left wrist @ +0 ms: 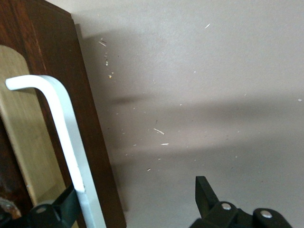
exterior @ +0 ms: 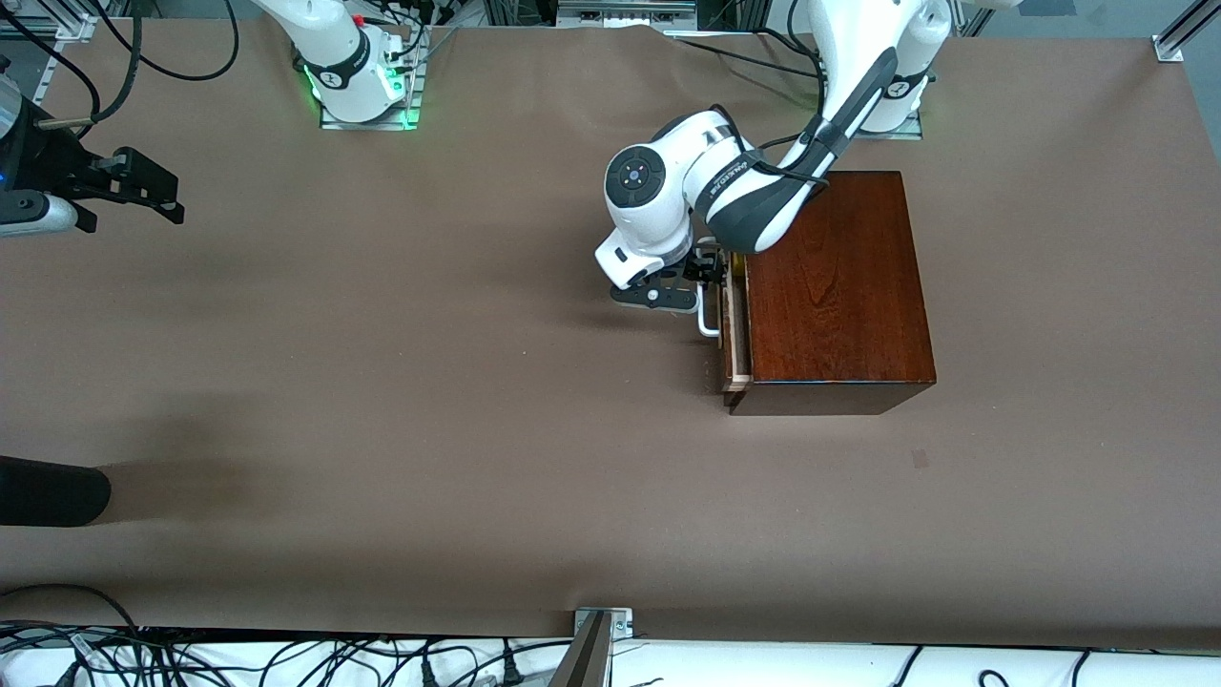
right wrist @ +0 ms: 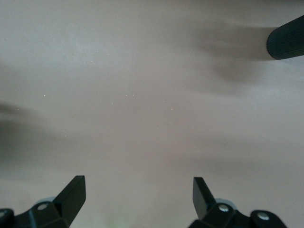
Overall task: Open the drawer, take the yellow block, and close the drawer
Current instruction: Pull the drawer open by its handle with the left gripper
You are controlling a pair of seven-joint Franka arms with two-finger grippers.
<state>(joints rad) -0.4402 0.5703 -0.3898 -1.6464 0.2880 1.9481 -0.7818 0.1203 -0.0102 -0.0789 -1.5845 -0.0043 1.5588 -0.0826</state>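
Note:
The dark reddish-brown wooden box (exterior: pixel 835 286) stands toward the left arm's end of the table. Its drawer (exterior: pixel 734 329) is pulled out a small way, showing a pale wood edge. My left gripper (exterior: pixel 708 275) is at the drawer's white handle (exterior: pixel 708 322), open. In the left wrist view one finger (left wrist: pixel 66 204) sits tucked under the handle (left wrist: pixel 61 123) against the drawer front (left wrist: pixel 92 137), the other finger (left wrist: pixel 204 192) stands well clear over the table. The yellow block is hidden. My right gripper (exterior: pixel 175 197) waits open over bare table at the right arm's end, nothing between its fingers (right wrist: pixel 73 192).
A black rounded cylinder (exterior: pixel 48 491) pokes in at the table's edge toward the right arm's end, also seen as a dark cylinder (right wrist: pixel 286 42) in the right wrist view. Brown paper covers the table (exterior: pixel 429 382). Cables lie along the edge nearest the front camera.

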